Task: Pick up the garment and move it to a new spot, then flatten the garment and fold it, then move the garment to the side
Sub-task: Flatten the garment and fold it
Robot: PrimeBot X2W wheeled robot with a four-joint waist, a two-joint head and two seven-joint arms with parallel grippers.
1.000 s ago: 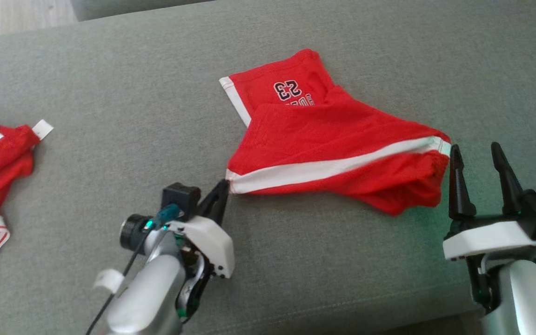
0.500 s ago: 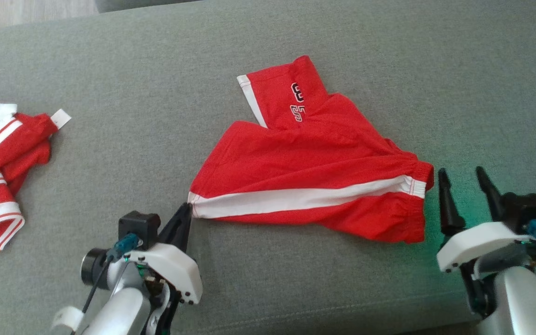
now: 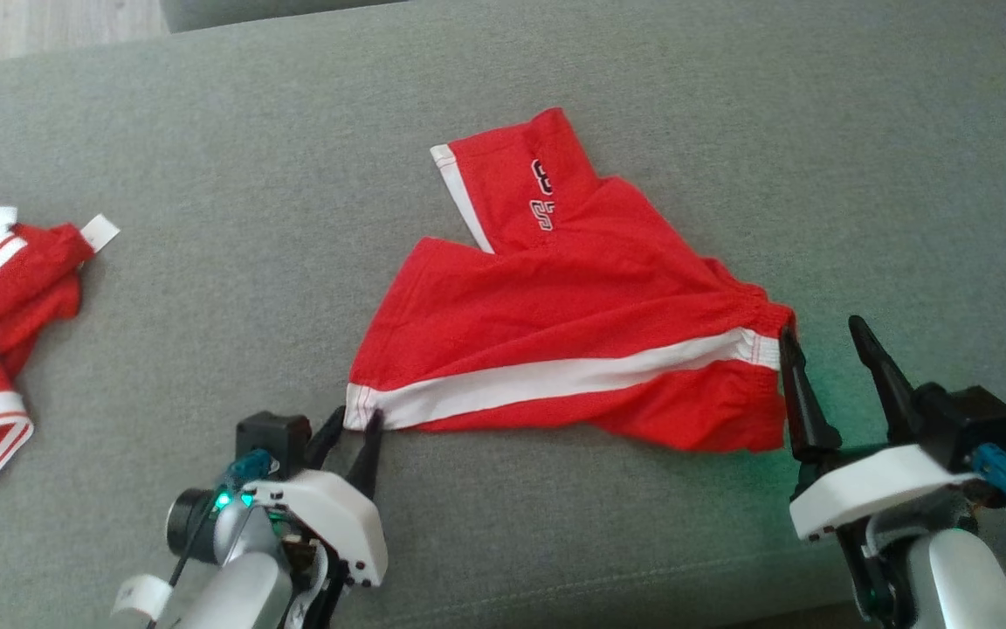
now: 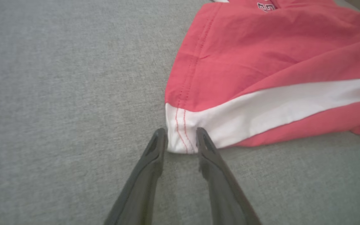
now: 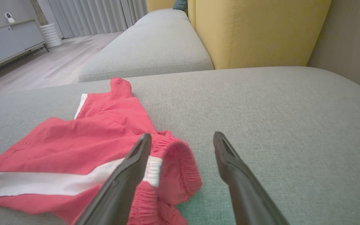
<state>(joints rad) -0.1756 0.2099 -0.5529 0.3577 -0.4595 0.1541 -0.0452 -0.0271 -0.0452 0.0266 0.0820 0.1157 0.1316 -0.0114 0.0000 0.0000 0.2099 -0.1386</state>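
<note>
Head view, garment (image 3: 573, 332): red shorts, white stripe, spread mid-frame on grey sofa cushion (image 3: 206, 175).
Left wrist view, left hand (image 4: 180, 136): released, fingers parted astride white hem corner, lower centre.
Right wrist view, right hand (image 5: 181, 136): released, spread wide, waistband at lower left.

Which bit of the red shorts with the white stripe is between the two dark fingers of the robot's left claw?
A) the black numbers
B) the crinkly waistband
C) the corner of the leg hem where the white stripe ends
C: in the left wrist view the left gripper has its fingers apart, either side of the white-striped hem corner of the red fabric shorts.
</note>
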